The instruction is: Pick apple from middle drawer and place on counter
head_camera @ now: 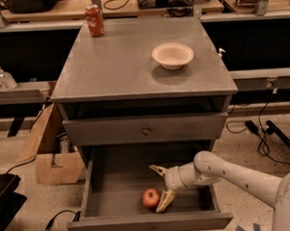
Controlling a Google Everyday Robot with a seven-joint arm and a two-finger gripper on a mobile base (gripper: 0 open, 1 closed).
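1. The apple lies on the floor of the open drawer, close to the front wall and a little right of the middle
2. It looks small, round, firm and light. Its smooth skin may slip or let it roll, so a hold across the widest part, one finger on each side, seems safest
3. The gripper is inside the drawer, just right of the apple. Its fingers are spread wide and hold nothing, and the lower finger is just beside the apple, maybe touching it
4. The counter above carries a bowl and a can
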